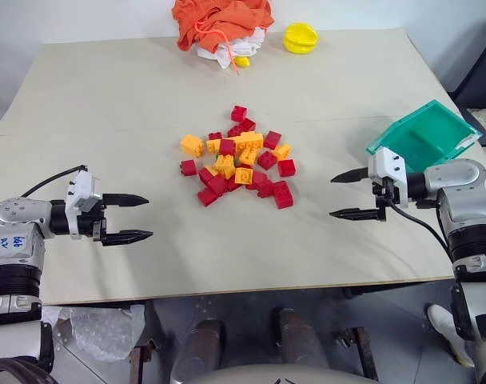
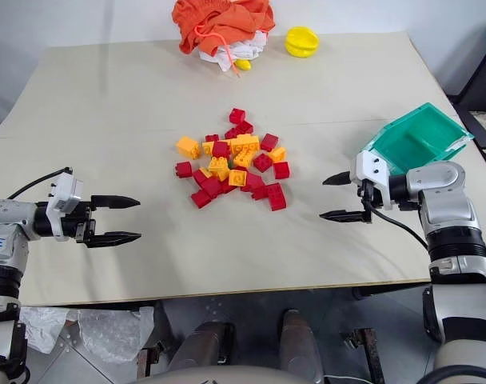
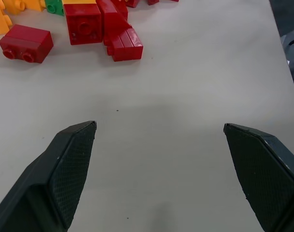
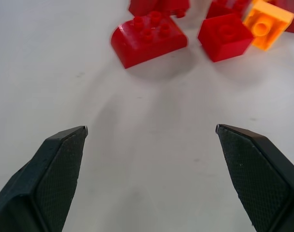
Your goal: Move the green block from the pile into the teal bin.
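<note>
The green block (image 3: pixel 53 7) lay half-buried in the pile (image 1: pixel 239 158); we held both the left gripper (image 1: pixel 137 218) and the right gripper (image 1: pixel 344 194) spread wide, empty. Approach pending; the next move required uncovering it.

Bright even light, soft shadows, seemingly sharp

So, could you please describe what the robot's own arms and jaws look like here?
Both arms are silver-grey metal with black joint bands. Each ends in a white block carrying two black tapered fingers with textured inner pads: left gripper, right gripper. A black cable loops to each wrist. The left forearm bears a white label with blue handwriting.
</note>
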You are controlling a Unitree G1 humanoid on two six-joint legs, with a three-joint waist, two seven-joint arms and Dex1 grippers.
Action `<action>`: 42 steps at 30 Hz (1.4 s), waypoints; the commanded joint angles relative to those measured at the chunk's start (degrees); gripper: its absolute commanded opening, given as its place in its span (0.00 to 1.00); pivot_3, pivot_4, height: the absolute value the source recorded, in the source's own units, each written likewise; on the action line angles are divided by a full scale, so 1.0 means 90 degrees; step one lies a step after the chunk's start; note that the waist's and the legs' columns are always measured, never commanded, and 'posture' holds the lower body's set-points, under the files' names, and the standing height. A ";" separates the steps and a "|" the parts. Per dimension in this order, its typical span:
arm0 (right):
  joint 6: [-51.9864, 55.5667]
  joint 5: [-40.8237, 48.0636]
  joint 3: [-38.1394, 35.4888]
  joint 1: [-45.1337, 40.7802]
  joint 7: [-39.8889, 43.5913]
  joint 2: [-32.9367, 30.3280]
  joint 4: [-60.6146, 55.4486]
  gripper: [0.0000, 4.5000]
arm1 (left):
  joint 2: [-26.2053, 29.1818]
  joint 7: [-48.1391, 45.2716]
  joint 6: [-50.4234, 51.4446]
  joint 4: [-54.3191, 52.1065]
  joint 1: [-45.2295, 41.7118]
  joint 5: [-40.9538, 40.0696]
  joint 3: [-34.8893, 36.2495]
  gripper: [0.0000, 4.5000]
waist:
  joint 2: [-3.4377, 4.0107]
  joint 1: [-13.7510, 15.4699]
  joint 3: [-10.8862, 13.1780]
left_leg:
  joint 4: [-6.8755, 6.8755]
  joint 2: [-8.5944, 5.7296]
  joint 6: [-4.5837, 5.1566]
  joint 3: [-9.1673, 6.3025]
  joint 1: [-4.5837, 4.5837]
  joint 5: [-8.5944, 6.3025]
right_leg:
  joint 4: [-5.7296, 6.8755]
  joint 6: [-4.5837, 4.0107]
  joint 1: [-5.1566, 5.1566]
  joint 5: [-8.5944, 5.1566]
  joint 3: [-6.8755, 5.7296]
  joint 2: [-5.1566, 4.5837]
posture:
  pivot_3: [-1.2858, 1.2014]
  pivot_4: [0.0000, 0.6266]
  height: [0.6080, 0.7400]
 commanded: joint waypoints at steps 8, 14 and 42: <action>-0.0208 -0.0148 -0.0119 0.0128 -0.0455 -0.0184 -0.0600 0.99 | 0.0019 0.0183 0.0580 -0.0509 -0.0025 -0.0474 0.0401 1.00 | 0.0000 0.0002 0.0000 | 0.0003 0.0001 0.0000 0.0000 0.0000 0.0000 | 0.0004 0.0000 0.0000 0.0000 0.0001 -0.0001 | 0.52 0.24 1.00; 0.1521 0.0589 -0.0569 0.0719 -0.1100 -0.0074 -0.2594 0.85 | -0.0178 0.0199 0.0580 -0.0537 -0.0021 -0.0726 0.0593 1.00 | 0.0000 0.0015 0.0000 | 0.0007 0.0005 0.0000 -0.0002 -0.0001 0.0000 | 0.0006 0.0000 -0.0001 0.0000 0.0001 -0.0003 | 0.52 0.24 1.00; 0.2904 -0.0943 0.1489 -0.0506 -0.6657 0.5144 -0.2332 0.02 | -0.1288 0.1343 -0.1186 -0.0368 -0.0183 -0.0971 0.1315 1.00 | -0.0019 -0.0283 -0.0011 | 0.0008 0.0004 -0.0011 -0.0005 -0.0005 0.0007 | 0.0059 -0.0006 -0.0048 -0.0002 0.0015 -0.0009 | 0.52 0.24 1.00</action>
